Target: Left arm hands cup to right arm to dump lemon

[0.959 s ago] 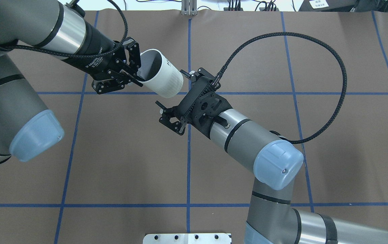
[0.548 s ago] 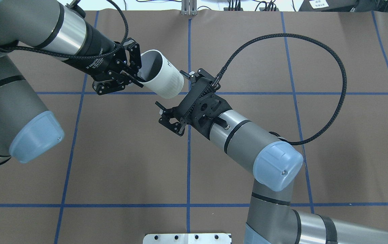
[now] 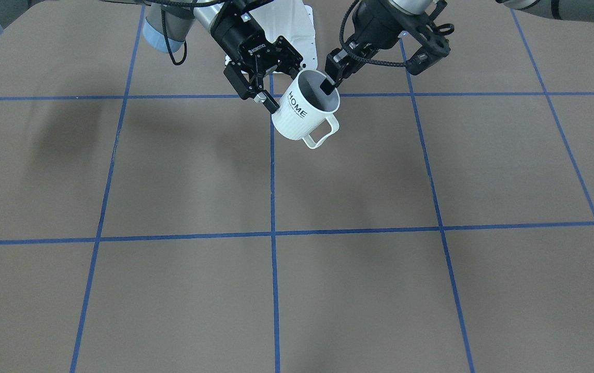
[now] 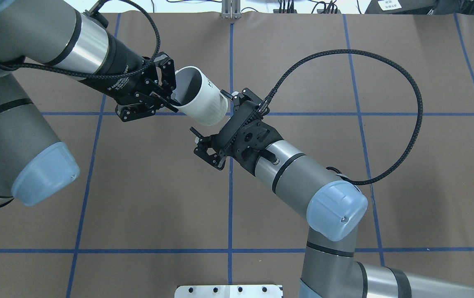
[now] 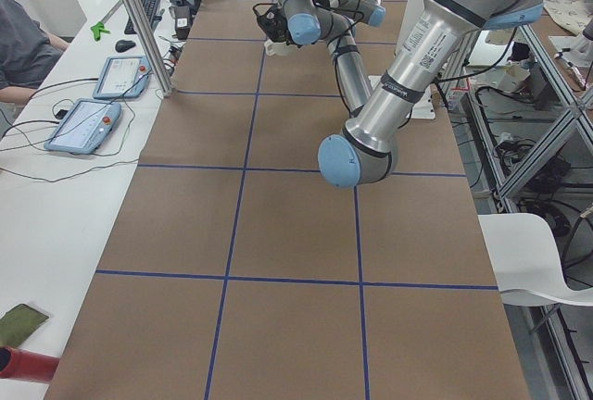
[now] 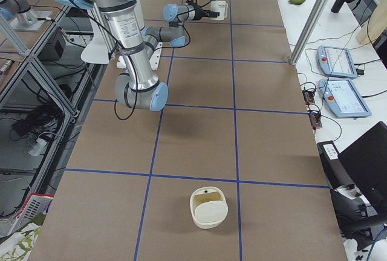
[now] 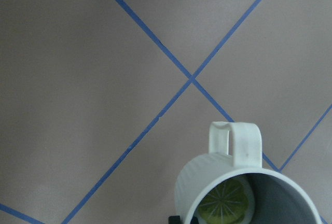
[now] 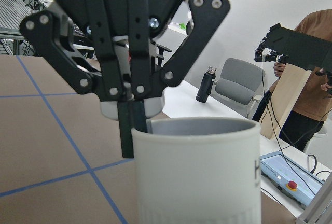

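The lemon point(image 7: 223, 204) lies at the bottom of the cup point(image 3: 297, 126), just below the left claw's fingertips, and shows as a yellow-green cut face in the left wrist view. The cup hangs clear of the table point(image 3: 172, 171) with its mouth up and a slight lean. That is likely deliberate, so the lemon cannot spill during the hand-over.

Your left gripper point(image 8: 133, 126) is closed on the rim, with one finger inside the wall and one outside. That thin pinch at the top leaves the whole ribbed body bare for the other claw. The loop handle point(image 3: 323, 135) sits on the side of the cup nearer the left claw, but clear of both sets of fingers, so neither has to work around it.

Your right gripper point(image 4: 209, 112) is spread wide and has hold of nothing. The cup's lower body lies between its jaws, one finger beside the lettered side and the other across from it. You cannot tell from these views whether either pad touches the wall yet. A grip around the body would suit tipping the cup over, so close it firmly before the left claw lets go of the rim.

Well away from both claws, a pale round container point(image 6: 208, 208) stands on the table. It may be where the lemon is meant to go.
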